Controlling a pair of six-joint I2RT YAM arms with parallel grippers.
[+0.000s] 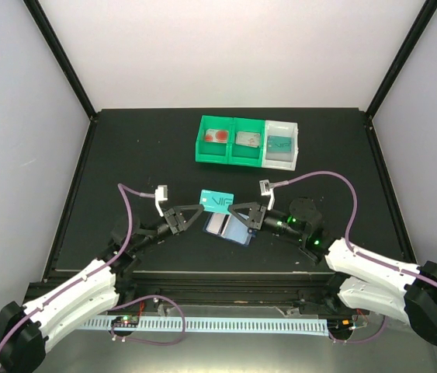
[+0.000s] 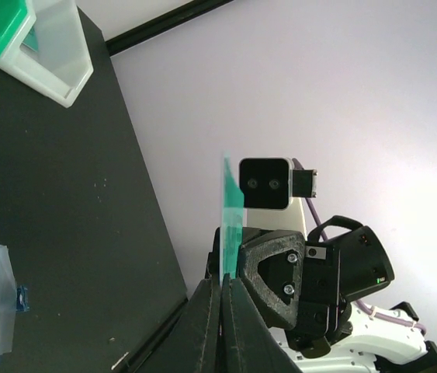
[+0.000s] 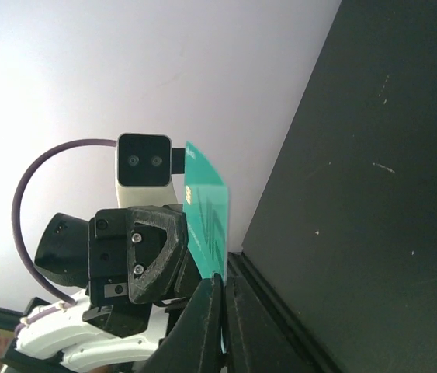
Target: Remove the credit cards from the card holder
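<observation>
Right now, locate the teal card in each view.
Top external: teal card at centre, just above the holder.
Left wrist: edge-on, a thin strip near centre.
Right wrist: face showing, just left of centre.
Shared landmark: the black table.

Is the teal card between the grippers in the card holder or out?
Out. The left gripper and right gripper pinch the teal card, clear of the card holder.
</observation>
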